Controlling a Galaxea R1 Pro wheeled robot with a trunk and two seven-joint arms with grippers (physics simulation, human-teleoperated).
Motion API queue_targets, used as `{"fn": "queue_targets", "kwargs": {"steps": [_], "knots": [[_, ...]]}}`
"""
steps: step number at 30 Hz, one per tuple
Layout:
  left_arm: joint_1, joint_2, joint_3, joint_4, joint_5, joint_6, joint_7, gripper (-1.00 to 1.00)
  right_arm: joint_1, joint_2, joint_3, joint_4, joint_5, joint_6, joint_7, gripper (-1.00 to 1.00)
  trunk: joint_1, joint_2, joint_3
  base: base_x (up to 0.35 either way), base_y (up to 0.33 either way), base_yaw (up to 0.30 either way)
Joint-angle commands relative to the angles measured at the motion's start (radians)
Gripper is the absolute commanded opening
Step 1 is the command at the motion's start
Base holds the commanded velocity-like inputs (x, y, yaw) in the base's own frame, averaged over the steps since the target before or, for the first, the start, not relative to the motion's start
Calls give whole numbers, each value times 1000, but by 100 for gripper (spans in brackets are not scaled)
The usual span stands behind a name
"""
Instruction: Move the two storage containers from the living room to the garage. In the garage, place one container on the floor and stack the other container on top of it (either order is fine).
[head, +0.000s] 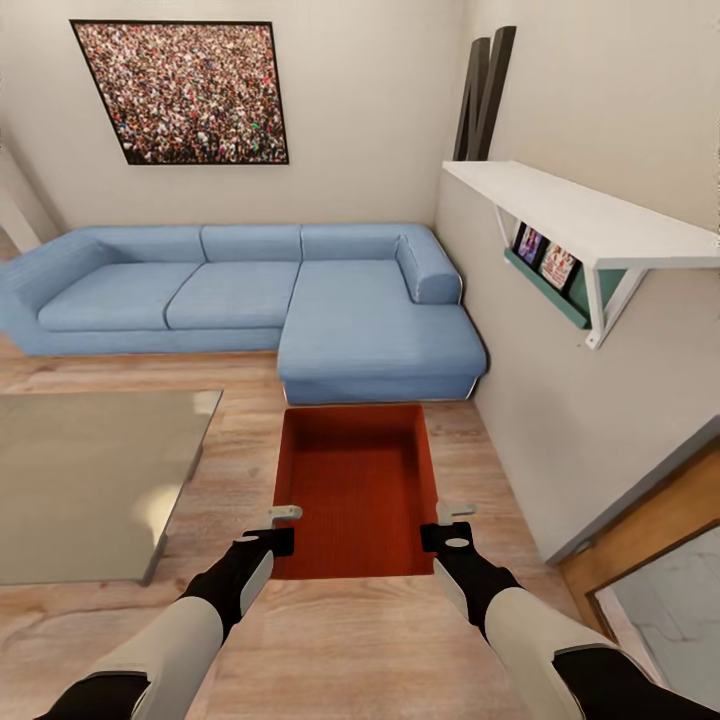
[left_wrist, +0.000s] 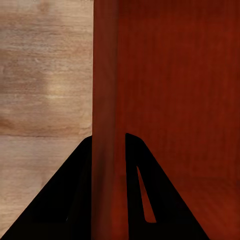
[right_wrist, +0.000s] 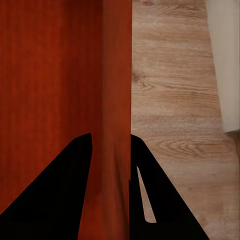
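Robot is holding one storage container (head: 360, 490) by its two long side walls, still in the living room, out over the wood floor (head: 330, 650) just short of the blue sofa (head: 370, 330). Left gripper (head: 284, 528) and right gripper (head: 448, 525) are each pinching a wall between fingers; the wrist views show each wall running between the fingers. Both arms are reaching forward, roughly parallel. Carry step; next it's needing to turn and drive toward the garage, keeping the box level
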Motion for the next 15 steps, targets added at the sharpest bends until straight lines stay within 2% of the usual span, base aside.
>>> {"fn": "queue_targets", "kwargs": {"steps": [1,15], "knots": [[-1,1,-5,-5,1,-53,5,-100,0,-10,18,4,-13,5,-3,-100,1,-2,0,0,0,0],[-1,2,-5,2,6,-50,4,-100,0,-10,18,4,-13,5,-3,-100,1,-2,22,0,0,0]]}}
